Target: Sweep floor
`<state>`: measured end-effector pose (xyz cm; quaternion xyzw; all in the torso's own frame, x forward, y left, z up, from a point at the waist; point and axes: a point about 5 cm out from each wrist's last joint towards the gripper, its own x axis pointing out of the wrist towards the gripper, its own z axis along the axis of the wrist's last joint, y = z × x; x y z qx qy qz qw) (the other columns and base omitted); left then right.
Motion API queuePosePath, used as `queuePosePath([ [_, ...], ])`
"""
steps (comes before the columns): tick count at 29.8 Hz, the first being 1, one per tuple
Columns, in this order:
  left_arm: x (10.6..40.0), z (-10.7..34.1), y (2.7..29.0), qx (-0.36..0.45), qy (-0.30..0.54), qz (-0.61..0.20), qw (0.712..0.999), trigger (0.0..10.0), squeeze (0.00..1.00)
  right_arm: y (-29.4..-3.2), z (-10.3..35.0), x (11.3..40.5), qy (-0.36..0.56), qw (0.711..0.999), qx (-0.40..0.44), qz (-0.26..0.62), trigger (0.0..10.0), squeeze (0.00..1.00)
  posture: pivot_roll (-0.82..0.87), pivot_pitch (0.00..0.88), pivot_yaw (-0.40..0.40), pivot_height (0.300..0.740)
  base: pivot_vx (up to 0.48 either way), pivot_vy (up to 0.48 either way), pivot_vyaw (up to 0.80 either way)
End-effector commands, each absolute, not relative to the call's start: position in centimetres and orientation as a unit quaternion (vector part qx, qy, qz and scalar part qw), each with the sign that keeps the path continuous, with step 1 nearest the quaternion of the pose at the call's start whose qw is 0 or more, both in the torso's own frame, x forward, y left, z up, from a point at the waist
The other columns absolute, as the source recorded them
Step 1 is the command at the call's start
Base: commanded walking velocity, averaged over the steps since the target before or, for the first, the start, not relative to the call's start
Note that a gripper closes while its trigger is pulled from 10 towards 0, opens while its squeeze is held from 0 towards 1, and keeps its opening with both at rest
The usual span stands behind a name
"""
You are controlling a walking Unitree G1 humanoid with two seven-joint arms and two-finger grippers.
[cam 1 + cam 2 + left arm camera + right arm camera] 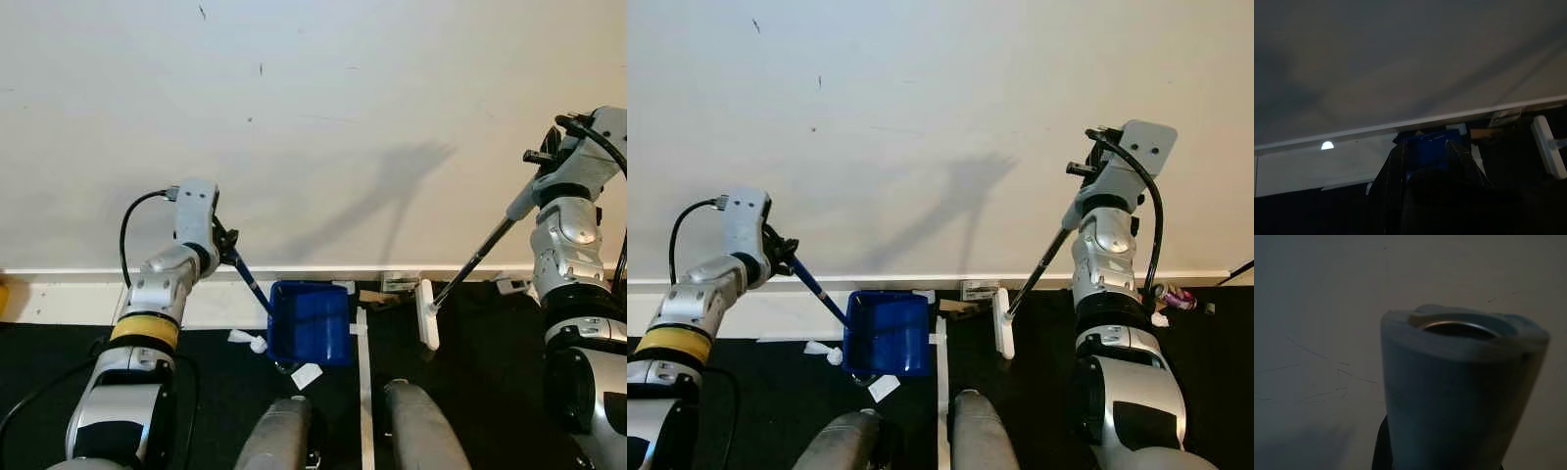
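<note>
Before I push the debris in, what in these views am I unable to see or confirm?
- Left gripper: its hold on the blue dustpan handle is too small to judge in the eye views; the left wrist view is dark.
- Right gripper: its hold on the broom is hidden behind the wrist; the handle's end blocks the right wrist view.
- Floor nearest the robot: covered by its legs.

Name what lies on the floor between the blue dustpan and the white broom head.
In the left eye view, a white tape strip runs between the dustpan and the broom head.
</note>
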<state>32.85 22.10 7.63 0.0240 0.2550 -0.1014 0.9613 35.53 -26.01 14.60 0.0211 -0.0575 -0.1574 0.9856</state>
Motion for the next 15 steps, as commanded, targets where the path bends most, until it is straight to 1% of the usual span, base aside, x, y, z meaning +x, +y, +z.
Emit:
queuePosePath([
  [1, 33.7, 9.5, 22.0, 0.019, 0.218, -0.105, 0.97, 10.0, 0.0, -26.5, 15.5, 35.5, -0.071, 0.985, 0.012, -0.159, 10.0, 0.0, -0.02, 0.09, 0.04, 0.74, 0.0, 0.0, 0.0],
  [4, 34.3, 11.2, 22.3, 0.035, 0.194, -0.102, 0.975, 10.0, 0.0, -27.3, 15.7, 35.5, -0.065, 0.987, -0.002, -0.15, 10.0, 0.0, -0.03, 0.094, 0.041, 0.74, 0.0, 0.0, 0.0],
  [8, 34.7, 11.9, 22.6, 0.065, 0.187, -0.092, 0.976, 10.0, 0.0, -27.4, 15.5, 35.4, -0.053, 0.99, -0.015, -0.133, 10.0, 0.0, -0.03, 0.094, 0.041, 0.74, 0.0, 0.0, 0.0],
  [12, 34.9, 12.2, 23.0, 0.118, 0.198, -0.084, 0.969, 10.0, 0.0, -27.0, 15.1, 35.4, -0.047, 0.991, -0.018, -0.121, 10.0, 0.0, -0.03, 0.094, 0.044, 0.74, 0.0, 0.0, 0.0],
  [15, 35.1, 12.3, 23.5, 0.124, 0.205, -0.065, 0.969, 10.0, 0.0, -26.9, 15.0, 35.4, -0.045, 0.992, -0.02, -0.117, 10.0, 0.0, -0.03, 0.091, 0.046, 0.74, 0.0, 0.0, 0.0],
])
